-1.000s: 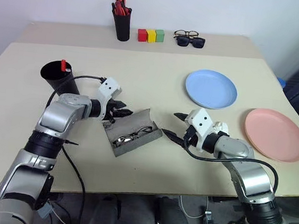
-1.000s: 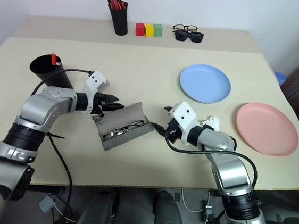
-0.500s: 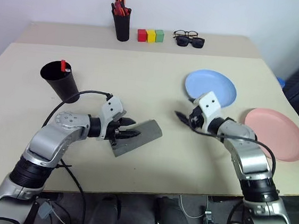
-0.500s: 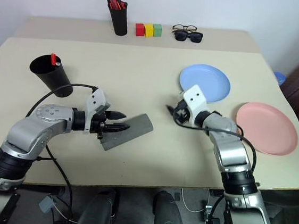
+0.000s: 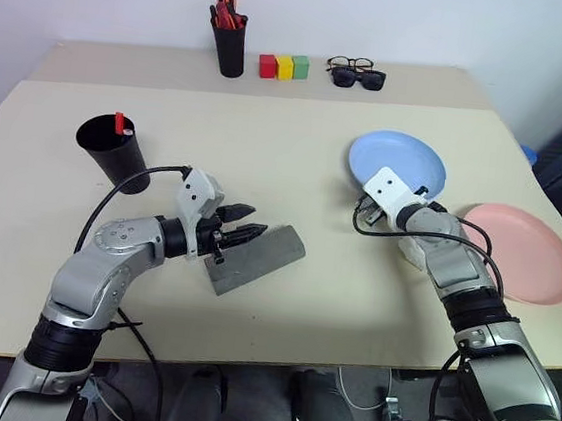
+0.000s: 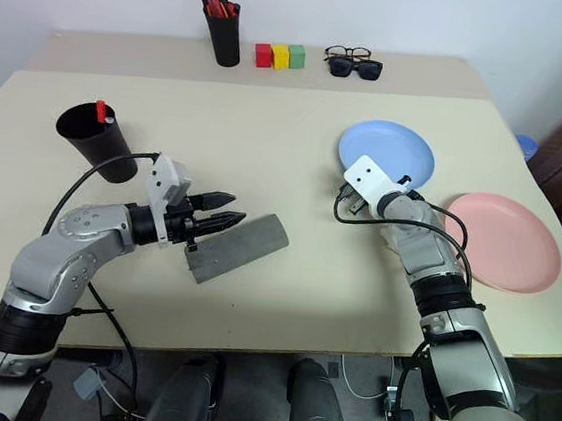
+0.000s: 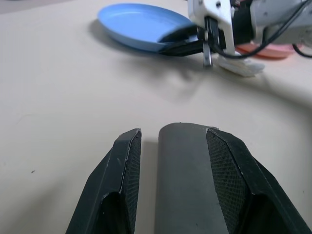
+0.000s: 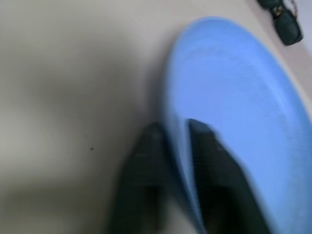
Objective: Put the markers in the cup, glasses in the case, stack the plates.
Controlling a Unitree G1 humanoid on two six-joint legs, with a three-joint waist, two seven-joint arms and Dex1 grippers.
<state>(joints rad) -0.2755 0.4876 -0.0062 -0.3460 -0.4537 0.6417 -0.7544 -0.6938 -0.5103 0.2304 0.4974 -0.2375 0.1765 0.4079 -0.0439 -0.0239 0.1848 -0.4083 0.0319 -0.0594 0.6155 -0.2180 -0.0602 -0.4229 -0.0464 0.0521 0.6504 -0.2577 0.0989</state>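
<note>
The grey case (image 5: 256, 256) lies closed on the table, so the glasses are hidden. My left gripper (image 5: 242, 226) hovers open over the case's near end, and in the left wrist view its fingers (image 7: 124, 161) straddle the rounded lid (image 7: 185, 170). My right gripper (image 5: 359, 214) is shut on the near rim of the light blue plate (image 5: 402, 163), one finger above the rim and one below (image 8: 146, 165). The salmon pink plate (image 5: 518, 253) lies to the right of it. The black cup (image 5: 107, 147) stands at the left with a red-capped marker (image 5: 119, 123) sticking out.
At the back of the table stand a tall black pen cup (image 5: 229, 44) with red and orange pens, three coloured blocks (image 5: 283, 66), and sunglasses with another dark-framed pair (image 5: 356, 73). The table's front edge runs just below both arms.
The case lid has gone shut over the glasses, and my left gripper has drawn back slightly. My right gripper has moved away and to the right, and closed on the blue plate's rim.
</note>
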